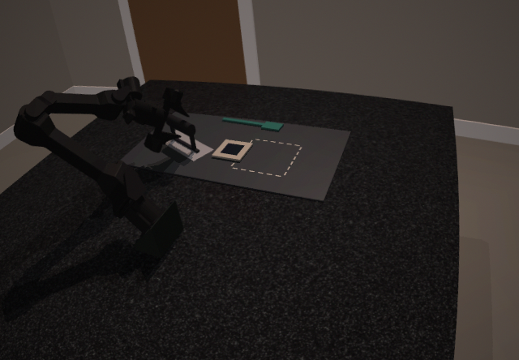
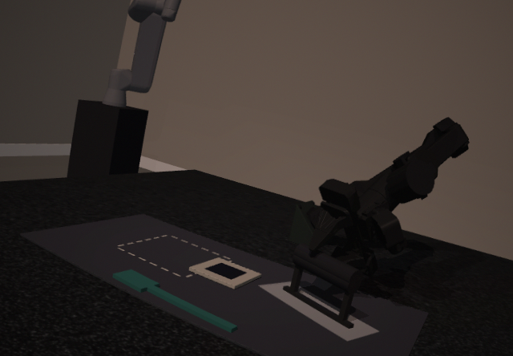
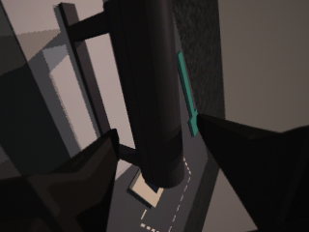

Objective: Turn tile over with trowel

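Observation:
The trowel, with a dark round handle on two posts above a pale flat blade, lies on the mat. My gripper is open and tilted low at the handle, one finger on either side in the wrist view; I see no grip on it. The cream tile lies flat, dark square up, overlapping one edge of the dashed outline. The handle hides part of the tile in the wrist view.
A green long-handled flat tool lies along the mat's edge, beside the tile and outline. A grey arm stands on a dark pedestal beyond the table.

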`<state>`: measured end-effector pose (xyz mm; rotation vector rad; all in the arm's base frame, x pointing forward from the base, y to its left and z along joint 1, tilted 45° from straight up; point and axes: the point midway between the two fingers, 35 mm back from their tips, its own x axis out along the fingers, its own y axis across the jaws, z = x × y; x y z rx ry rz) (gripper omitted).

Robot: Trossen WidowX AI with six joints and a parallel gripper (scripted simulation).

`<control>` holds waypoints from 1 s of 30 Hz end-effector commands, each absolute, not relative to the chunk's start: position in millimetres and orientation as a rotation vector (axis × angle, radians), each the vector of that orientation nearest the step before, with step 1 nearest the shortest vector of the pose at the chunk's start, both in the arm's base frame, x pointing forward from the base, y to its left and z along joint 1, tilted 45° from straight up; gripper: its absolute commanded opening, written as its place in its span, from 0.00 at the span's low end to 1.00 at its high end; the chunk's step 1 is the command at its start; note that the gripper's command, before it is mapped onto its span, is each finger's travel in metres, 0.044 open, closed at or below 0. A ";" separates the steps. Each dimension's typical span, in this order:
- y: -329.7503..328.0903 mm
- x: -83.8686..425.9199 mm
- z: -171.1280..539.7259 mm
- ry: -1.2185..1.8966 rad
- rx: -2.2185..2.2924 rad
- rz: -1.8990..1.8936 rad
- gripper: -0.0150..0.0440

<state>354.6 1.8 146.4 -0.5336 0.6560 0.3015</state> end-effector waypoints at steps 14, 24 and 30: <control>4.9 374.9 126.8 0.659 -0.531 0.297 0.76; 5.3 376.5 125.0 0.659 -0.531 0.297 0.48; 5.3 376.5 125.0 0.659 -0.531 0.297 0.42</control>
